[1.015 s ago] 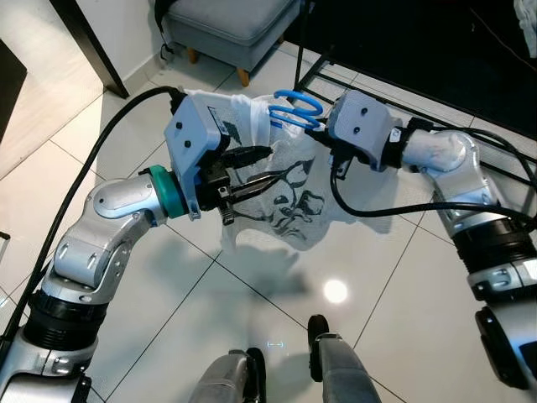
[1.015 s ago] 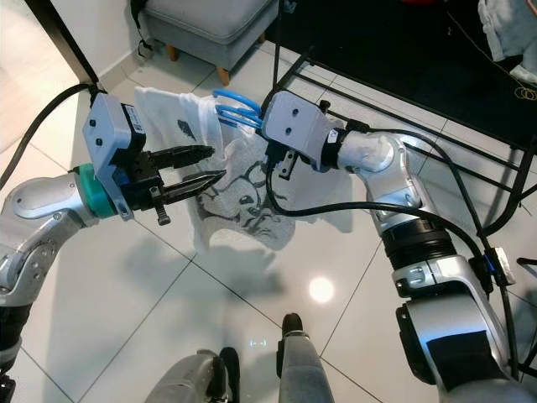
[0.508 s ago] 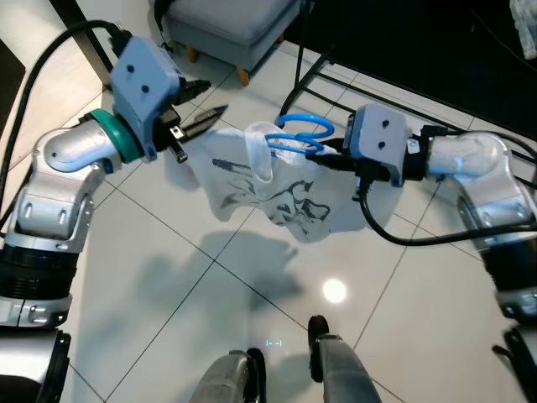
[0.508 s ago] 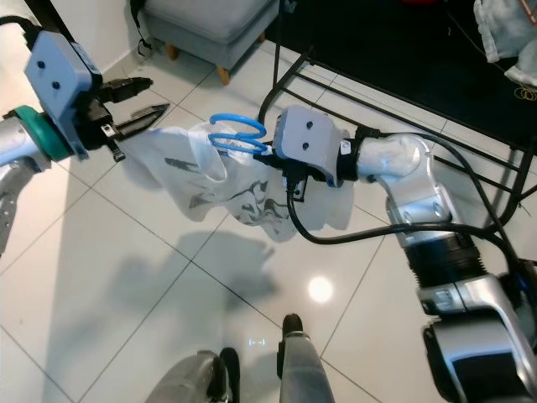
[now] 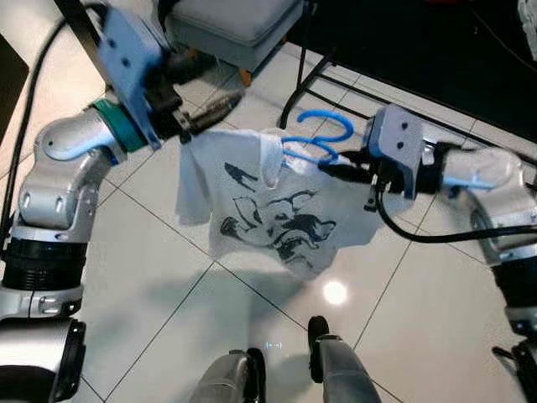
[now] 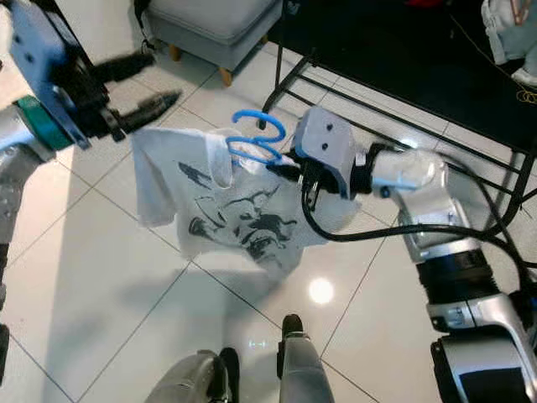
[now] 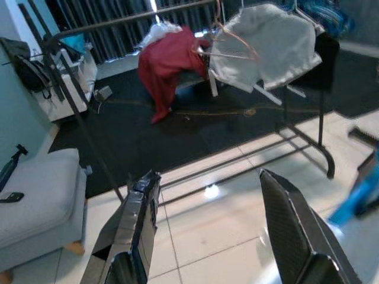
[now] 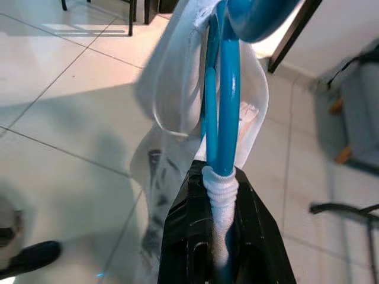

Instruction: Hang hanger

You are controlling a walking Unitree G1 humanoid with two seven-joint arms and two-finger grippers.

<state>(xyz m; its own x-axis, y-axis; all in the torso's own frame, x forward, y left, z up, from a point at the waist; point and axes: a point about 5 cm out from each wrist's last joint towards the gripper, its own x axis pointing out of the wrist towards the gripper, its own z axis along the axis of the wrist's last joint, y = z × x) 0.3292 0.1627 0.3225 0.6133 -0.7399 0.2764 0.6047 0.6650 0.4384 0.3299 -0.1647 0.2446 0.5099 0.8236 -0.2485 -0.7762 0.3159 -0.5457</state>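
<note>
A blue plastic hanger (image 5: 323, 134) carries a white T-shirt (image 5: 268, 218) with a black print, hanging spread out above the tiled floor. My right gripper (image 5: 331, 168) is shut on the hanger's end from the right; the right wrist view shows the black fingers (image 8: 183, 225) clamped on the blue hanger (image 8: 224, 118) with white cloth bunched at the grip. My left gripper (image 6: 159, 80) is up at the left, just beyond the shirt's shoulder. It stands open, and in its wrist view nothing lies between the left gripper's (image 7: 208, 177) fingers.
A black clothes rack (image 7: 130, 21) with a red garment (image 7: 169, 65) and a white garment (image 7: 266, 53) stands mostly on the white tiles at the edge of a dark rug (image 5: 419, 42) ahead. Its base bars (image 5: 310, 75) reach toward me. A grey footstool (image 5: 235, 25) sits at the far left. My feet (image 5: 327, 361) are below.
My left gripper swung from the shirt's front up to the left, past its shoulder. The shirt went from bunched to spread flat. The hanger and right gripper shifted slightly right.
</note>
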